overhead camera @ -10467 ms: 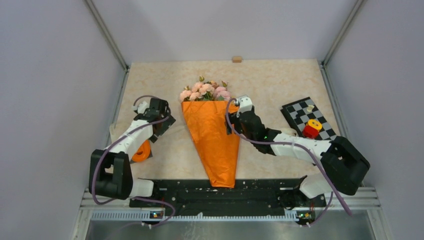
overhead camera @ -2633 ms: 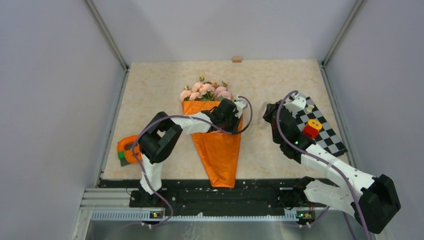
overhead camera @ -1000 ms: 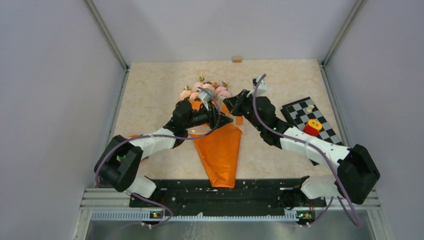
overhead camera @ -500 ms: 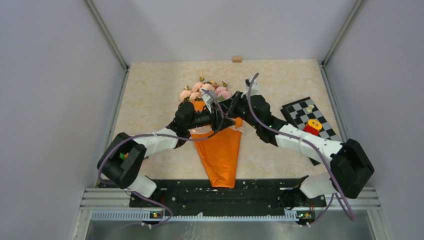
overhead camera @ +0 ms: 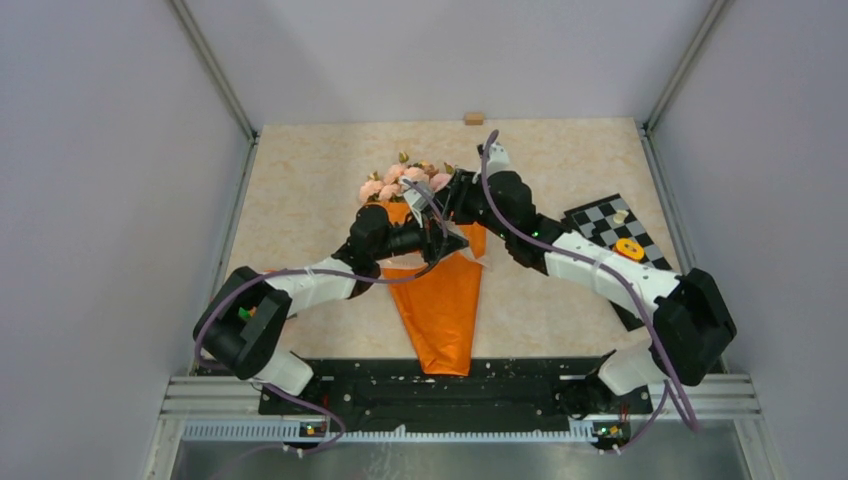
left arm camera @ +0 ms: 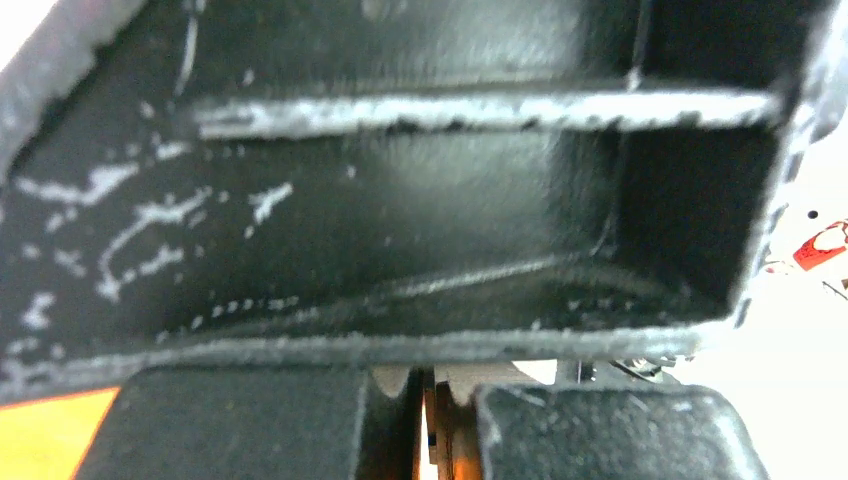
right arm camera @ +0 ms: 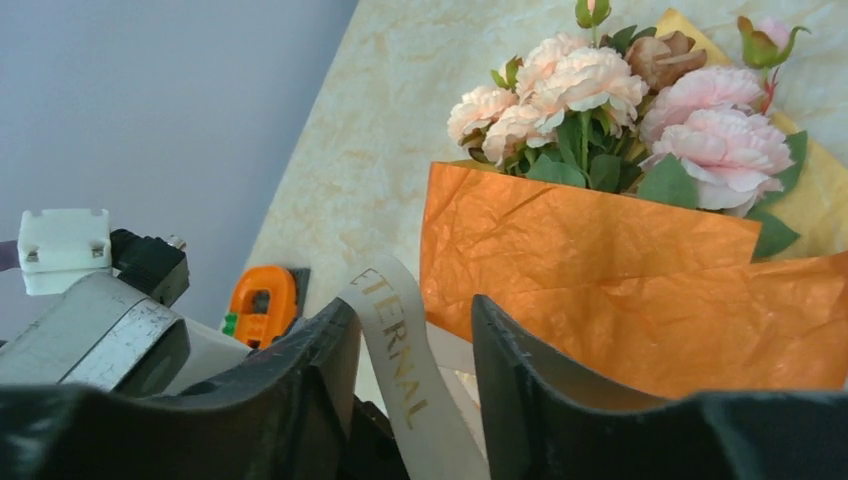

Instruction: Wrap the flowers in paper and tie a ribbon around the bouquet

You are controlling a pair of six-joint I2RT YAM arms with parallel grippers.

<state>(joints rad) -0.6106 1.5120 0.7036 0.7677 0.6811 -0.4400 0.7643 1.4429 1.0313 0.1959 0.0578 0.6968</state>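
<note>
seemingly loose, ribbon (right arm camera: 396,345) inside parted right hand (right arm camera: 410,312)

**Arm and gripper posture: both arms converged, grippers side by side**

In the top view, the left arm (overhead camera: 310,283) is extended low from its base toward 2 o'clock. The left gripper (overhead camera: 456,243) is pointed toward 3 o'clock with its jaws pressed together; in the left wrist view only a thin seam is seen between the fingers (left arm camera: 300,425). The right arm (overhead camera: 600,270) is stretched from its base toward 10 o'clock. The right gripper (overhead camera: 448,203) is positioned just beside the left gripper, at its 12 o'clock, with its jaws parted.
</note>
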